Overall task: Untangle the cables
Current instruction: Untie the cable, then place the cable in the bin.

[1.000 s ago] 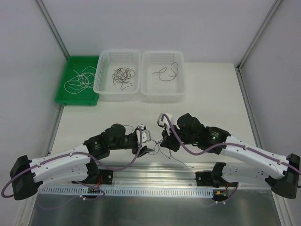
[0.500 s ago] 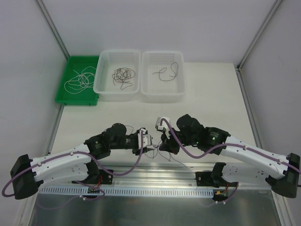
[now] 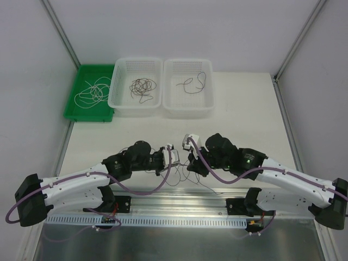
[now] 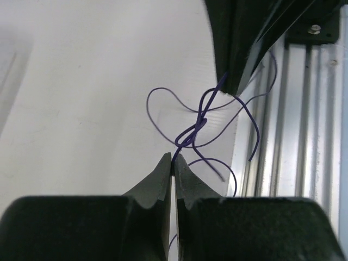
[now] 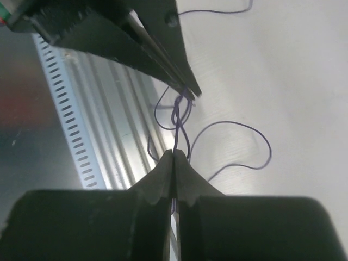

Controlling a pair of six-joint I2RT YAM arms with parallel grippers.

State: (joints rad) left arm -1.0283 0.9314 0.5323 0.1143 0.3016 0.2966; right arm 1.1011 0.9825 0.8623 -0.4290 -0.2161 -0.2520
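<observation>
The tangle (image 4: 197,125) of thin purple-dark cables hangs between the two arms at the near edge of the surface (image 3: 244,119), with some loops trailing over the ribbed metal rail (image 4: 310,136). Its one visible knot (image 5: 181,106) sits midway between the two grasps. The left fingers (image 4: 159,178) are pressed fully together on a strand just below that knot, and the right fingers (image 5: 161,175) are likewise clamped tight on a strand running up to it from the other side. To do this step well, I judge the arms should draw apart slowly and level, watching whether the knot loosens or cinches. If it tightens, it is better to ease off and take hold of a different loop than to pull harder, since such fine wire could slip out of the pinch or kink. How many separate strands make up the tangle cannot be told. Farther back stand one green tray (image 3: 87,118) holding one whitish cable (image 3: 89,93) in loose loops and two white baskets. The left basket (image 3: 136,111) holds one small dark coil (image 3: 142,87), and the right basket (image 3: 187,112) holds one lone dark cable (image 3: 193,82). Two arms are in all.
</observation>
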